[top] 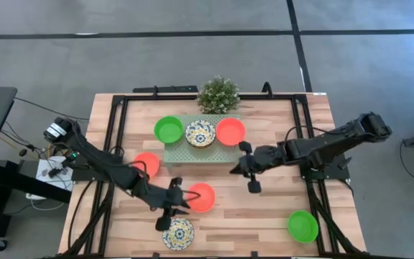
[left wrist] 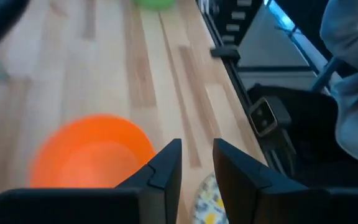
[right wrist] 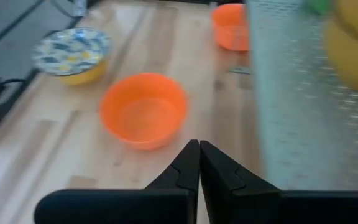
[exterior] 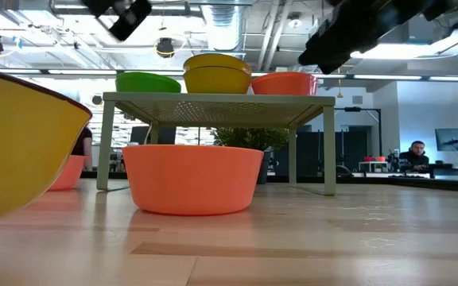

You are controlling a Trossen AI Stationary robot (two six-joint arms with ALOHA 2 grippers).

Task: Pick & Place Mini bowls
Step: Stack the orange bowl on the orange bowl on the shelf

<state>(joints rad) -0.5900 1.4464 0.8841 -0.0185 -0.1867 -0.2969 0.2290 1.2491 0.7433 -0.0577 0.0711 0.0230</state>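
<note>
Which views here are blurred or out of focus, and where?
Low view: the yellow bowl at the near left edge is a soft blur, the orange bowl sharp. Right wrist view: the perforated platform is smeared. Left wrist view: the orange bowl looks soft. High view: sharp throughout.

Wooden table (top: 272,208) carries platform (top: 192,150), plant (top: 218,94), and seemingly four bowls (top: 201,196).
</note>
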